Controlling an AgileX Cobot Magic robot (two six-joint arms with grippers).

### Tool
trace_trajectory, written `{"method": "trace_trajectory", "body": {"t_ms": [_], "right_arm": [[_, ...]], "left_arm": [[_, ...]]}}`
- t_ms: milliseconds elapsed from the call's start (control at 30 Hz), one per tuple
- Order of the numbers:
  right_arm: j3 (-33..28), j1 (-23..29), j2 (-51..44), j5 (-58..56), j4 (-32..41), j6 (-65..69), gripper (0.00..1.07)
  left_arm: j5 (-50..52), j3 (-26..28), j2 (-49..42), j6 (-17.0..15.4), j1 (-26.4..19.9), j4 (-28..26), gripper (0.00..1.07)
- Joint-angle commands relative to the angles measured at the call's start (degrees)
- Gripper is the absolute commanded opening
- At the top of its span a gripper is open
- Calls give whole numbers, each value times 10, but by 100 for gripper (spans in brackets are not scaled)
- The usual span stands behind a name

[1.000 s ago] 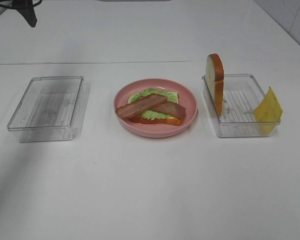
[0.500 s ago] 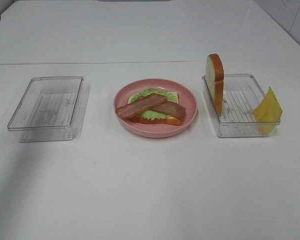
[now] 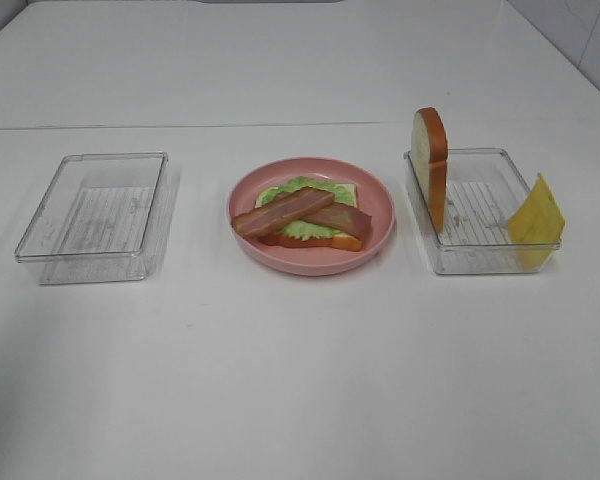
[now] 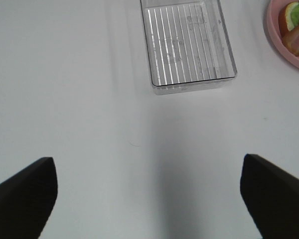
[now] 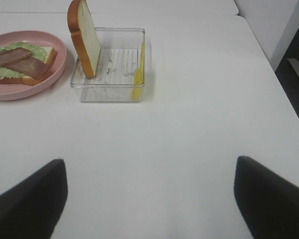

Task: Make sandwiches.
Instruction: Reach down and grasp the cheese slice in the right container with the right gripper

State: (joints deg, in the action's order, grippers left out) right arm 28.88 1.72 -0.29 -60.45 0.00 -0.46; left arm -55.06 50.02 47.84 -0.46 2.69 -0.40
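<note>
On the pink plate at the table's centre lies a bread slice topped with green lettuce and two crossed bacon strips. A second bread slice stands on edge against the left wall of the right clear tray. The yellow cheese square leans on that tray's right wall. Neither arm shows in the exterior view. My left gripper hangs open over bare table, short of the empty tray. My right gripper is open too, well back from the bread and cheese.
An empty clear tray sits on the left of the white table. The left wrist view catches the plate's rim at its corner. The table's right edge and a dark gap beyond it show in the right wrist view.
The dark arm seen at the far left corner of the exterior view has drawn away and left that view. The food and trays have not moved.
</note>
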Motion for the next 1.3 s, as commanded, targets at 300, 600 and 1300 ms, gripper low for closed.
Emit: {"method": "trace_trajectory", "body": {"t_ms": [300,600,1300], "right_arm": [[-2,-1,-9,3,0,5,82],[-2,-1,-9,3,0,5,82],[-2,-1,-9,3,0,5,82]], "left_arm": [[10,-170,-265,-1,1,8,92],[-1,-197,-439,-6,1,-1,92],[-41,-214,-493,-15,1,-25,90]]}}
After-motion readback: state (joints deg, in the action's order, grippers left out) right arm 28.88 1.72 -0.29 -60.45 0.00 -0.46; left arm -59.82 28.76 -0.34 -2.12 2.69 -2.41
